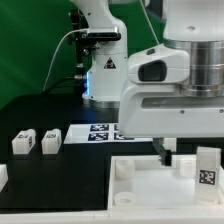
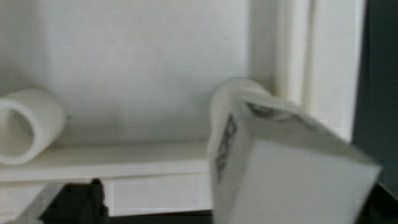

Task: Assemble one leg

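A white leg [image 2: 294, 160] with a black-and-white tag fills the near part of the wrist view. It stands inside the large white tray-like piece [image 2: 143, 60], near its side wall. My gripper [image 2: 231, 208] is open. One dark finger [image 2: 75, 200] is well apart from the leg and the other is at the frame edge beside it. In the exterior view the gripper [image 1: 176, 156] is low over the far right corner of the tray-like piece [image 1: 150, 190], with a tagged leg [image 1: 207, 166] upright just to its right.
Two more tagged legs [image 1: 22, 143] [image 1: 49, 141] lie at the exterior view's left, and another white part [image 1: 2, 178] shows at the left edge. The marker board [image 1: 100, 132] lies behind. A round corner socket [image 2: 25, 125] of the tray-like piece shows in the wrist view.
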Robot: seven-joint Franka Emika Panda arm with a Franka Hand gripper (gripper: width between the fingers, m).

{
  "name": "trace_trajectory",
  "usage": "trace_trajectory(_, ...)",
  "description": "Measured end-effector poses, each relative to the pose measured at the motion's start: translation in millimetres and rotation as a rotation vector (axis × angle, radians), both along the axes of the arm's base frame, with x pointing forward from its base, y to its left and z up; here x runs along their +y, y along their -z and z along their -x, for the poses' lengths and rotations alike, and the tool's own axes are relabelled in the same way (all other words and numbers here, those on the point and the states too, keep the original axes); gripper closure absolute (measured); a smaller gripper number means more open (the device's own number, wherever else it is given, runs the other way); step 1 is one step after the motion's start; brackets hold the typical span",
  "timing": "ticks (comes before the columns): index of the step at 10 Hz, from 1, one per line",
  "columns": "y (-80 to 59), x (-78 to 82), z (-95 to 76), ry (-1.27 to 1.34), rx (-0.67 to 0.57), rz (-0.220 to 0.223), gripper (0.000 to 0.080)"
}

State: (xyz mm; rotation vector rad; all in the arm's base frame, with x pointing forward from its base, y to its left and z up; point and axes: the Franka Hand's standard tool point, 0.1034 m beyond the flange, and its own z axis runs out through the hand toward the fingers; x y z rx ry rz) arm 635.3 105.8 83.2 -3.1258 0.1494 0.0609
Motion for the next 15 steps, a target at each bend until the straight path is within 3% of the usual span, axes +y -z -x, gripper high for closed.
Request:
trace_trajectory(4, 11.9, 13.7, 1.8, 0.042, -0.012, 0.007, 0.0151)
trace_trajectory(6, 12.0, 12.4, 0.9, 0.093, -0.012, 0.014, 0.0151)
trace_trajectory(7, 12.1, 11.8, 0.9, 0.091, -0.012, 0.014, 0.0262)
trace_trajectory(8, 12.1, 11.8, 0.9, 0.095, -0.012, 0.014, 0.0428)
trace_trajectory(9, 12.1, 12.1, 0.9, 0.191, -0.011, 0.015, 0.0428)
trace_trajectory(10, 12.1, 12.1, 0.9, 0.267, -0.011, 0.018, 0.0509)
trace_trajectory(13, 13.6, 10.5, -0.9, 0.632, -0.027, 0.028, 0.0509)
trace_trajectory(15, 14.4, 10.4, 2.0, 1.023, -0.048, -0.025, 0.0509)
